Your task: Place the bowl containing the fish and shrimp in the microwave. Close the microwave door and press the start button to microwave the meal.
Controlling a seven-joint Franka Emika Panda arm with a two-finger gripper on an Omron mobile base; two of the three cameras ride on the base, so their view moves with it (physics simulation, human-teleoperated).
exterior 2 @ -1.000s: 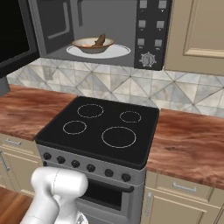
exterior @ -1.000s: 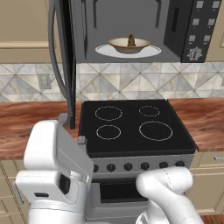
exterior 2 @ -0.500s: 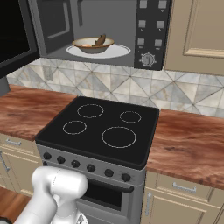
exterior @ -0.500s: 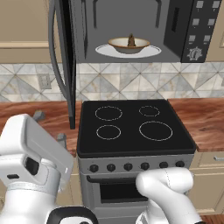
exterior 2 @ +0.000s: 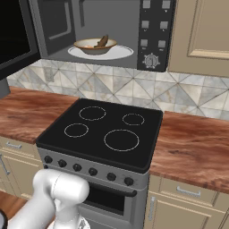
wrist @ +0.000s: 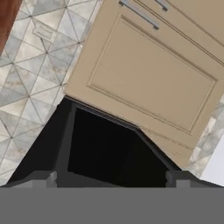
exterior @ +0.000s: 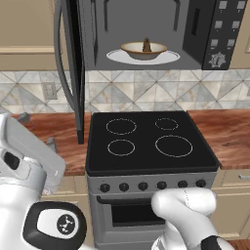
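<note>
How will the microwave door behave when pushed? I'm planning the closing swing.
The microwave door stands wide open, so it probably pivots stiffly as one panel. Wide and glass-fronted, it likely feels weighty. The bowl sits well inside on the plate, so it seems unlikely to be struck.

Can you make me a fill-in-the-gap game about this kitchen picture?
1. The bowl sits on the white plate inside the ____.
2. The microwave door is ____.
3. Below the microwave stands a black-topped ____.
4. The robot's jaws are ____.

Missing words: microwave; open; stove; open
</note>
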